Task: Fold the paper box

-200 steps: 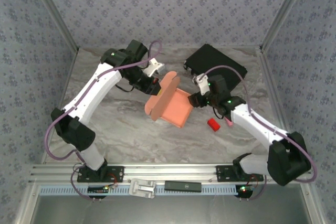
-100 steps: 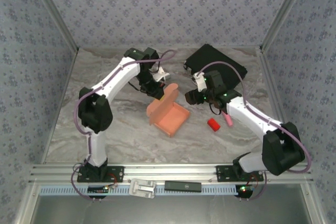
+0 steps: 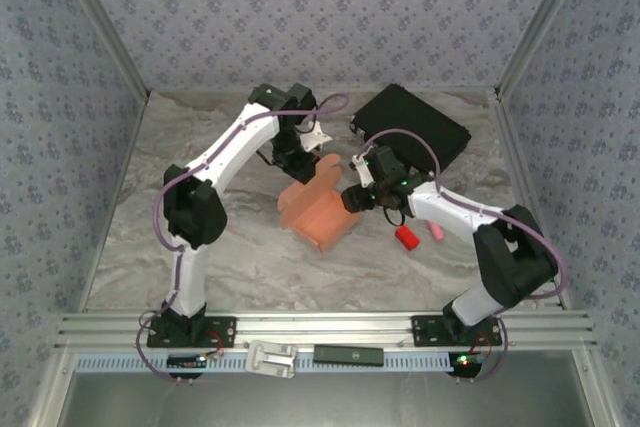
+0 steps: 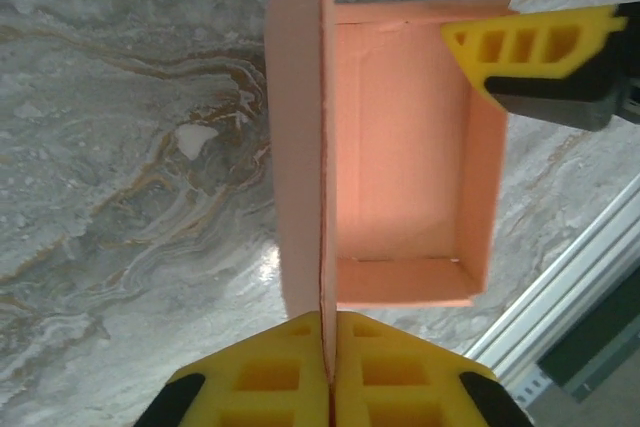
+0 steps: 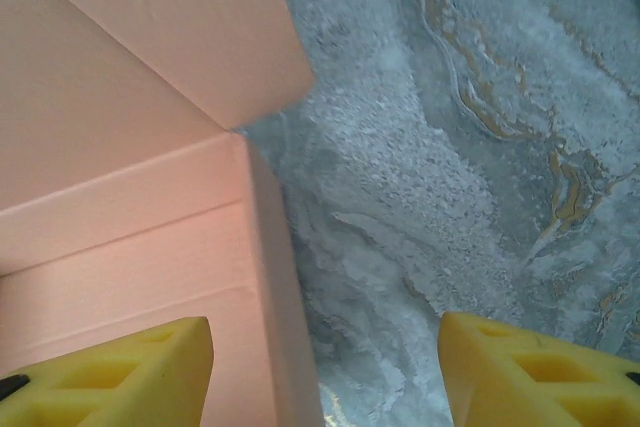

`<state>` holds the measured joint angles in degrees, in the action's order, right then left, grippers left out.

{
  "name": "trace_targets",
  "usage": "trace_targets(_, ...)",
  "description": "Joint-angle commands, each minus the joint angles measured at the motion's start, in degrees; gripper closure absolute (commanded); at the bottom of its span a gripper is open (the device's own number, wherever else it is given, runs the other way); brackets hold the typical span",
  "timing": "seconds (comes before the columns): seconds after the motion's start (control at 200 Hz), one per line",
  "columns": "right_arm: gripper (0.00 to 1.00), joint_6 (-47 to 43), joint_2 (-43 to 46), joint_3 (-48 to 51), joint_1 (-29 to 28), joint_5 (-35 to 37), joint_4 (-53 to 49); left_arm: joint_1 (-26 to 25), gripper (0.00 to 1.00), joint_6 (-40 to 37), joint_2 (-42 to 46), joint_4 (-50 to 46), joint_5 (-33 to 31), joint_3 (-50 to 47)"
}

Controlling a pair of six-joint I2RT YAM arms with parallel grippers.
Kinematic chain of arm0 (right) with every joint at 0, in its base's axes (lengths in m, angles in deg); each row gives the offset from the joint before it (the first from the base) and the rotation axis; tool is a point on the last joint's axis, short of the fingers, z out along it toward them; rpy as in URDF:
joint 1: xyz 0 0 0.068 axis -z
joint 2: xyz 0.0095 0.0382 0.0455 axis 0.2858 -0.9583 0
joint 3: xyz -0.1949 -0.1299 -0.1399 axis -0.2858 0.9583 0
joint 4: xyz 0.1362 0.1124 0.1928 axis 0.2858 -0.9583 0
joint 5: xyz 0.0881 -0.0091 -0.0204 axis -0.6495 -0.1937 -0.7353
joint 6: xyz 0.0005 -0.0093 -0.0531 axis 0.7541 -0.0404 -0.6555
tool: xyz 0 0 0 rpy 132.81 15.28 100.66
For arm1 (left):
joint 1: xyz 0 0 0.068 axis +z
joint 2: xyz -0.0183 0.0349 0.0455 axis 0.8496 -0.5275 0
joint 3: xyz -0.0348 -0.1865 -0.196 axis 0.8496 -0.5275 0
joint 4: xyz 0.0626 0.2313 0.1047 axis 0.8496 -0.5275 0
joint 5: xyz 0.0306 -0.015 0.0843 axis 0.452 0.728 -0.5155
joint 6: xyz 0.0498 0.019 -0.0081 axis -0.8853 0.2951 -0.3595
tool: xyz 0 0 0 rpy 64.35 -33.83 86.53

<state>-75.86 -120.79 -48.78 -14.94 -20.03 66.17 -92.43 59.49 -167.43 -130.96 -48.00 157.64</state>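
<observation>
The salmon-orange paper box [image 3: 318,219] lies as an open tray on the marble table, its lid flap standing upright along the far-left side. My left gripper [image 3: 311,155] comes down from behind, and in the left wrist view it [image 4: 328,325] is shut on the top edge of that flap [image 4: 298,147]. My right gripper [image 3: 351,198] is open at the box's right corner. In the right wrist view it [image 5: 325,377] straddles the tray's side wall [image 5: 272,277], with one finger [image 5: 120,372] over the inside and the other [image 5: 540,377] outside. That inner finger [image 4: 525,47] also shows in the left wrist view.
A black case [image 3: 412,125] lies at the back right. A small red block [image 3: 406,238] and a pink stick [image 3: 437,233] sit just right of the box, under my right forearm. An aluminium rail [image 3: 320,327] runs along the near edge; patterned walls close the sides.
My left gripper has moved down, still holding the upright flap. My right gripper has moved left onto the box's right wall. The box has shifted slightly.
</observation>
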Motion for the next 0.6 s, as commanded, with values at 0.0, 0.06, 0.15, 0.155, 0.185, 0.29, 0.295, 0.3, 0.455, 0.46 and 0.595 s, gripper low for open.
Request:
trace_targets(0.0,0.38,1.5,-2.4,-1.0,-0.4,2.3,0.9,-0.3,0.82,-1.1,-0.1,-1.7,-3.5,2.6)
trace_targets(0.06,0.39,1.8,-3.4,-1.6,-0.8,3.0,0.9,-0.3,0.78,-0.4,0.1,-1.2,-4.3,2.8)
trace_targets(0.15,0.39,2.2,-4.5,-2.2,-1.0,3.2,0.9,-0.4,0.72,0.8,1.6,0.9,-3.3,1.0)
trace_targets(0.155,0.39,2.2,-4.6,-2.3,-1.1,3.2,0.9,-0.4,0.72,0.9,1.7,0.9,-3.3,0.9)
trace_targets(0.185,0.40,2.3,-5.0,-2.6,-1.2,3.2,0.7,-0.6,0.70,1.5,2.3,1.7,-3.2,0.3)
trace_targets(0.29,0.41,2.2,-5.9,-3.2,-1.6,4.2,0.2,-1.1,0.63,4.8,5.0,5.2,-4.6,-2.5)
trace_targets(0.295,0.41,2.2,-6.0,-3.2,-1.7,4.2,0.2,-1.1,0.62,4.9,5.2,5.5,-4.6,-2.7)
trace_targets(0.3,0.42,2.2,-6.0,-3.2,-1.7,4.2,0.1,-1.1,0.62,5.2,5.3,5.7,-4.7,-2.8)
trace_targets(0.455,0.52,2.5,-8.1,-3.8,-2.1,5.5,-0.5,-1.4,0.49,16.2,14.1,15.1,-15.1,-10.8)
trace_targets(0.46,0.52,2.5,-8.2,-3.8,-2.1,5.5,-0.5,-1.5,0.49,16.6,14.6,15.4,-15.3,-11.2)
trace_targets(0.595,0.57,2.8,-9.5,-3.8,-2.5,6.8,-0.5,-4.7,0.38,24.8,27.2,25.0,-26.3,-20.7)
